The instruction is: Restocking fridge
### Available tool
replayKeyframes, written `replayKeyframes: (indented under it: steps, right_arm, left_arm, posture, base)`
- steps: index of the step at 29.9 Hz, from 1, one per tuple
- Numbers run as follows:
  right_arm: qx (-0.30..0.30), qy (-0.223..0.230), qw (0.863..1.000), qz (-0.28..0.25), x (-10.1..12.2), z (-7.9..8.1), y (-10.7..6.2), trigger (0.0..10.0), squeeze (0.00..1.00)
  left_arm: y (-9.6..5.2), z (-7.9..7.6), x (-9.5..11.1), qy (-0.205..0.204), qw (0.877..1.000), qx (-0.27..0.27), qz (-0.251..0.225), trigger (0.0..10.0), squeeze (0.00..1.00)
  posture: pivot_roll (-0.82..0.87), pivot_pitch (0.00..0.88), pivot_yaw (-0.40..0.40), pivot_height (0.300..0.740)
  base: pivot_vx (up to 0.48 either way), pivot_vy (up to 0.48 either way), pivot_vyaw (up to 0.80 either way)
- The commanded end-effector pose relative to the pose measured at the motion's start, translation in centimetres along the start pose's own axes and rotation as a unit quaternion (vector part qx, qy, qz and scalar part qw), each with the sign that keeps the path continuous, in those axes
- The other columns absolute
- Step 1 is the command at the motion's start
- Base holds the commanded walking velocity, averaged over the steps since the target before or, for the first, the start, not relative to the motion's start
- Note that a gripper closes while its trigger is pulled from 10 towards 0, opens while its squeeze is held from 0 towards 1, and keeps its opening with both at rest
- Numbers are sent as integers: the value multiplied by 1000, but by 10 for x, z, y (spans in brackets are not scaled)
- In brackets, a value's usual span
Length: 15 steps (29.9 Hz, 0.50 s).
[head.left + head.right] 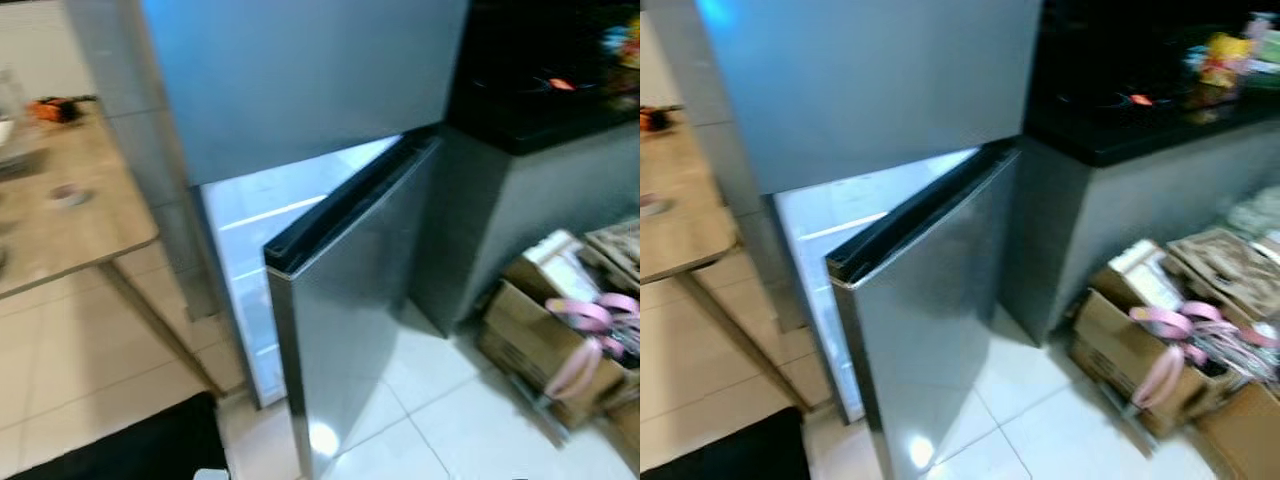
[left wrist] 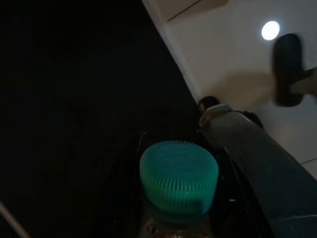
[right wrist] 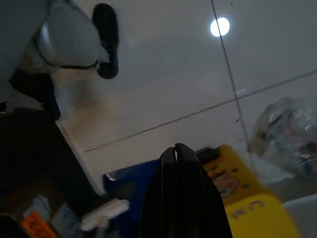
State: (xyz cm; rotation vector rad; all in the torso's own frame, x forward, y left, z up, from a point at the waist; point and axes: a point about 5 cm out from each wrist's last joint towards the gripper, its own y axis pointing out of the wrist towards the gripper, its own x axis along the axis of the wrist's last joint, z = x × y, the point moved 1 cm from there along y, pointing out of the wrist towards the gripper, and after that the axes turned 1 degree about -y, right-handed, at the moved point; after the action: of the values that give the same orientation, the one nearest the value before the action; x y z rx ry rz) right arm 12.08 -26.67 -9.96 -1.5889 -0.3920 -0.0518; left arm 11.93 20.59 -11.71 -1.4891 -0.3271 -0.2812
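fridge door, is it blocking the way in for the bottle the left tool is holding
Partly. The lower fridge door stands half open, angled across the lit compartment, leaving a gap on the robot's left. The left tool holds a green-capped bottle. Nothing else visibly blocks that opening.

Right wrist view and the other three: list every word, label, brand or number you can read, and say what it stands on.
None can be read for certain.
Yellow package: reddish marks, too blurred to read.
Orange label: print too small and dark.
Green-capped bottle in the left gripper: no text visible.
Cardboard boxes and fridge door: no legible marking.
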Motion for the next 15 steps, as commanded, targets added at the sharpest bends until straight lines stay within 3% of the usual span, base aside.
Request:
replayKeyframes:
  steps: [1, 6, 9, 15]
  right_arm:
    - [-2, -3, 1000, -12, 7, 0, 1, 10000, 0]
    - [-3, -7, 1000, -21, 14, 1, 1, 10000, 0]
    - [0, -9, 1000, -28, 18, 2, 1, 10000, 0]
    - [5, -13, 1000, -23, 16, 4, 2, 10000, 0]
  left_arm:
    - [1, -5, 5, -7, 1000, -6, -11, 10000, 0]
    - [1, -5, 5, -6, 1000, -7, -11, 10000, 0]
    - [1, -5, 10, -4, 1000, -7, -15, 10000, 0]
    - [2, -1, 19, 5, 1000, 8, -23, 10000, 0]
  posture:
    - [-129, 0, 27, 740]
    - [-129, 0, 27, 740]
    - [-133, 0, 24, 740]
    - [-131, 0, 28, 740]
  base:
    - [0, 0, -781]
    - [0, 0, -735]
    - [0, 0, 0]
    - [0, -444, 0]
